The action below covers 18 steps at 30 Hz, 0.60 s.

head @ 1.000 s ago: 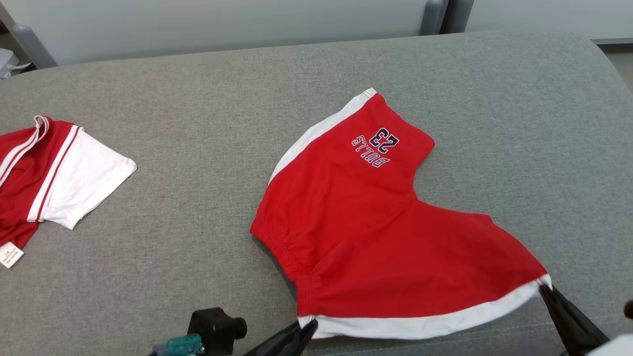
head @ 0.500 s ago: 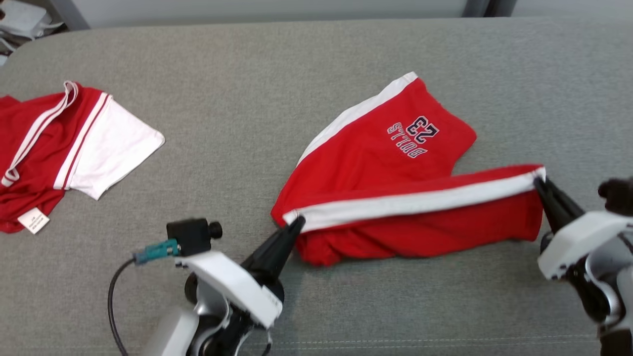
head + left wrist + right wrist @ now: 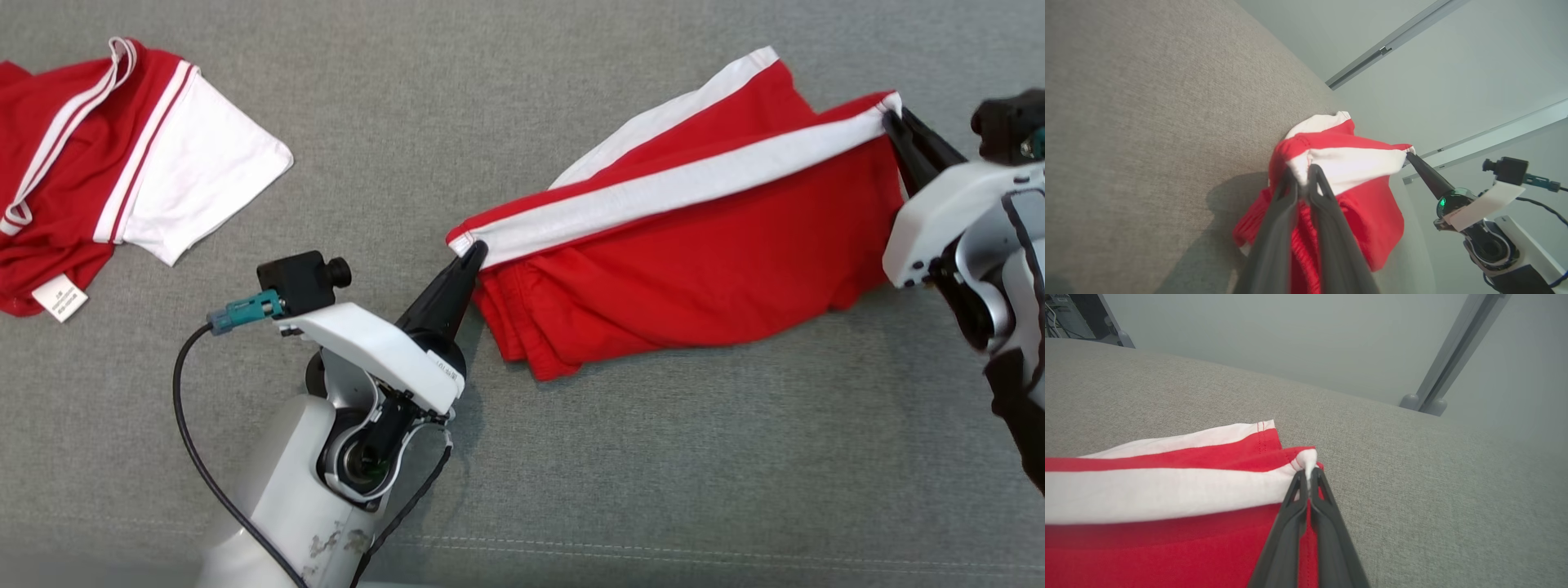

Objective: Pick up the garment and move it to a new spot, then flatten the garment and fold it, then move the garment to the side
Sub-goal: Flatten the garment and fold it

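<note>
The garment (image 3: 694, 245) is a pair of red shorts with a white side stripe, lying doubled over on the grey cushion. My left gripper (image 3: 473, 251) is shut on the stripe's near-left corner, and my right gripper (image 3: 890, 121) is shut on its far-right corner. The white stripe is stretched between the two grippers, lifted over the lower red layer. In the left wrist view the garment (image 3: 1343, 171) bunches around my left gripper (image 3: 1302, 175), with the right gripper (image 3: 1410, 156) pinching the far end. In the right wrist view my right gripper (image 3: 1308, 473) clamps the white hem of the garment (image 3: 1167, 498).
A second red and white garment (image 3: 106, 163) lies at the far left of the grey cushion (image 3: 653, 457). A cushion seam runs along the near edge. Behind the cushion are a pale wall and a grey post (image 3: 1453, 351).
Both grippers have carried the striped edge away from the near side, up and over the garment, folding it in half. The printed number is now covered. The head camera has tilted down.
</note>
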Tool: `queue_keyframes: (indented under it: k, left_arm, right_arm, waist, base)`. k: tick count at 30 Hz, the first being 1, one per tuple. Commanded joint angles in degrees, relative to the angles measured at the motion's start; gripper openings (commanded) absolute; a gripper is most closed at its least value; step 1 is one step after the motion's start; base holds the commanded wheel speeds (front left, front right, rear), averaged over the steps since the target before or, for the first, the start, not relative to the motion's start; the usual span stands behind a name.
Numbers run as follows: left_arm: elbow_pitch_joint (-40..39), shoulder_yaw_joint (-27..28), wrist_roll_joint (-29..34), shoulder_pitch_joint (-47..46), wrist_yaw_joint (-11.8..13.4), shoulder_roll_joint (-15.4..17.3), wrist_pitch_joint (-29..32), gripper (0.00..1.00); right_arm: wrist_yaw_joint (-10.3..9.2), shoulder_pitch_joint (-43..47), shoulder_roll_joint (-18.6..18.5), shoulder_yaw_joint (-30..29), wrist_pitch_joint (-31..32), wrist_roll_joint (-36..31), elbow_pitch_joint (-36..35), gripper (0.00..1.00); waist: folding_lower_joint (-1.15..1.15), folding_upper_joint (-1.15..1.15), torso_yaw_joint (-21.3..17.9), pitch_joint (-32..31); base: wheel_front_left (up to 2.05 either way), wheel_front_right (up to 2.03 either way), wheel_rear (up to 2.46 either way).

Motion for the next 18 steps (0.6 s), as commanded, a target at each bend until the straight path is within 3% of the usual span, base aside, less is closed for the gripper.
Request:
queue_keyframes:
  k: [1,18]
  left_arm:
    - [-1.05,1.59,-0.34,-2.0,-0.43,0.98,-0.67,0.0]
    - [4.01,-1.86,0.07,-7.84,-0.44,0.32,-6.81,0.0]
  right_arm:
    - [-0.01,-0.87,-0.3,0.9,-0.82,0.01,-0.54,0.0]
    - [-0.01,-17.26,2.34,13.78,-7.47,4.94,17.51,0.0]
  waist:
    - [0.0,0.0,0.82,1.14]
    - [0.0,0.0,4.26,5.9]
  base:
    - [0.0,0.0,0.0]
    - [0.0,0.0,0.0]
